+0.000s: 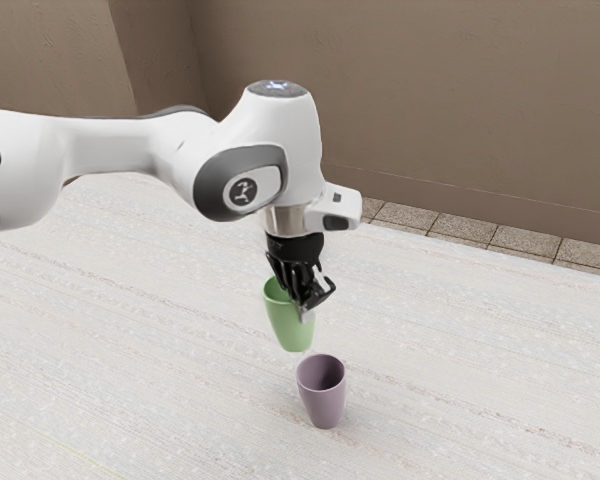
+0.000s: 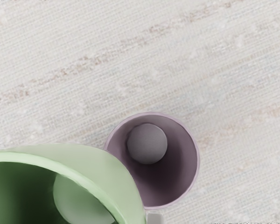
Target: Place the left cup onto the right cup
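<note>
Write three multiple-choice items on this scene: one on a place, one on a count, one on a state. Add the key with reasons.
1. Where is the green cup?
A. standing on the table
B. in the air, held by the gripper
C. lying on the floor

2. How many cups are there?
A. one
B. two
C. three

3. How does the purple cup stand?
A. on its side
B. upside down
C. upright, mouth up

Key: B, the gripper grips its rim above the table. B, one green and one purple. C, the wrist view looks down into its open mouth.
</note>
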Motion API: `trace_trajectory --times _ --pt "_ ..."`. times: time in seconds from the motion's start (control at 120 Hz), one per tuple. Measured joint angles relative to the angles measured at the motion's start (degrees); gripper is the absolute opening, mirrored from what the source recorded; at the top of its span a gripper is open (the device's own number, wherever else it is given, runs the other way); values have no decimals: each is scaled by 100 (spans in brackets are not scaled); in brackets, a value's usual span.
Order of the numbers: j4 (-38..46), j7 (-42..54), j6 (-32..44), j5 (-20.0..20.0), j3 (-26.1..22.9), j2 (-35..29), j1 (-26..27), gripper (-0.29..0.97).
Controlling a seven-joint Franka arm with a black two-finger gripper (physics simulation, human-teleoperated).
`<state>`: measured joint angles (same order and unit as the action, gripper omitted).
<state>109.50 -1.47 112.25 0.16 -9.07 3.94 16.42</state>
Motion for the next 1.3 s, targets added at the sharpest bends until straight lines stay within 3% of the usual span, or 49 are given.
trace_trajectory --times 0.175,0.975,1.175,1.3 --pt "4 -11 30 5 -3 40 313 -10" --pt "-14 -49 336 41 5 737 405 -10" --pt "3 -51 342 31 18 752 404 31" --pt "4 -49 330 29 19 683 407 47"
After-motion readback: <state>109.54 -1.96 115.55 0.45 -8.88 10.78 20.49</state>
